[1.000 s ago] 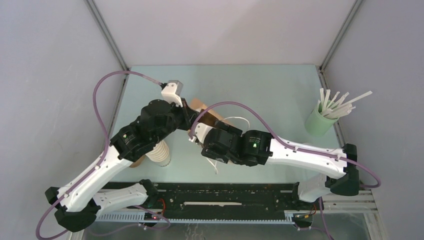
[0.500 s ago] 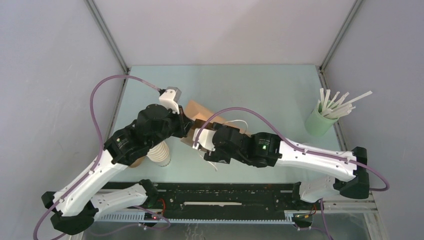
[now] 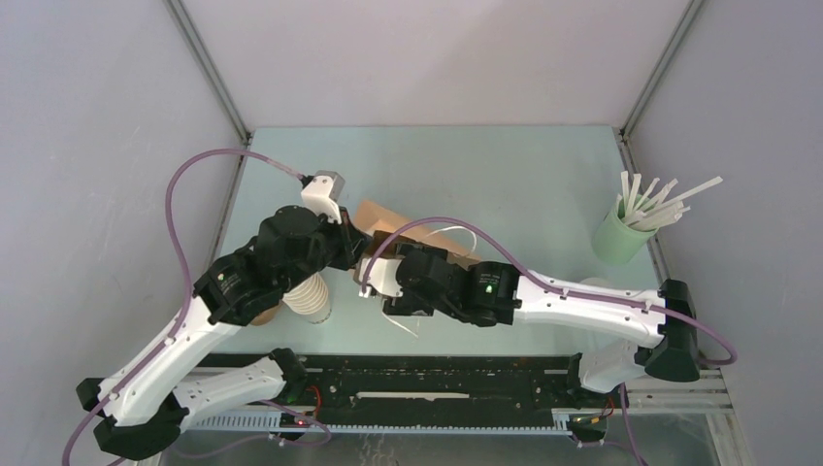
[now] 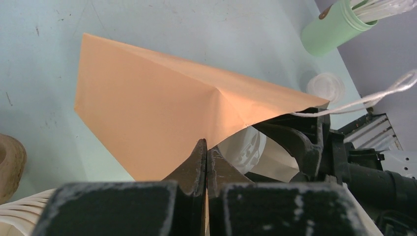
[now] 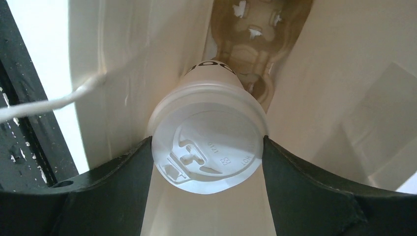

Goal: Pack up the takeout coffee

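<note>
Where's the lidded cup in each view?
Top external: not visible.
Left wrist: lidded cup low, right of centre, peeking under the paper bag edge.
Right wrist: dead centre, lid toward camera, gripped by the right tool.
Shared landmark: the paper bag, mid-table in top external, surrounding the cup in right wrist.

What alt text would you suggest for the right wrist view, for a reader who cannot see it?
The right gripper clamps the takeout coffee by its white lid between two black fingers, the cup pointing away into a paper bag. The bag's pale inner walls surround it, and a white string handle runs in from the left.
</note>
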`<control>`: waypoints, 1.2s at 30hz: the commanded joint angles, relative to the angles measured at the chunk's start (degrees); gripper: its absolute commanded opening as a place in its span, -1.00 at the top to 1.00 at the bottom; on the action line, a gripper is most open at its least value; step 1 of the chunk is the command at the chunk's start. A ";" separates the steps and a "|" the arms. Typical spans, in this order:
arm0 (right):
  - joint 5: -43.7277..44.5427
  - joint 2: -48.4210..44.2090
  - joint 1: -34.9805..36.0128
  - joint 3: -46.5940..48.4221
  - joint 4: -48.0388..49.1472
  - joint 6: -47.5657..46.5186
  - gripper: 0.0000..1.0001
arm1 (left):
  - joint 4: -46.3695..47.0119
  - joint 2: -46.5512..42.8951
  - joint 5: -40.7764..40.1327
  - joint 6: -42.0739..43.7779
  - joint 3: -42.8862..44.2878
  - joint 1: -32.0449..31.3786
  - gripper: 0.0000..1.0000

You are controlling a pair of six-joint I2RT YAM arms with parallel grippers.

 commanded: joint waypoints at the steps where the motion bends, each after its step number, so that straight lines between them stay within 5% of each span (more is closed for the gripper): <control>1: -1.98 -0.60 -0.74 -0.50 1.21 2.66 0.11 | 0.68 -0.95 1.41 -1.38 -0.06 -0.54 1.00; 12: -3.57 -2.03 -1.52 -5.87 1.19 2.20 0.11 | 1.14 -0.99 0.93 -1.07 -0.56 -0.50 1.00; 20: 15.08 0.99 1.10 -5.29 7.83 2.39 0.14 | 1.29 -1.23 0.65 -0.99 -1.64 -0.53 1.00; 32: 14.11 1.19 -1.12 -5.00 3.76 6.99 0.14 | 1.60 -3.25 0.49 -1.67 -4.84 -0.54 1.00; 36: 7.29 0.58 -0.47 -5.27 4.53 6.52 0.14 | 1.82 -4.49 0.06 -2.17 -6.26 -0.58 1.00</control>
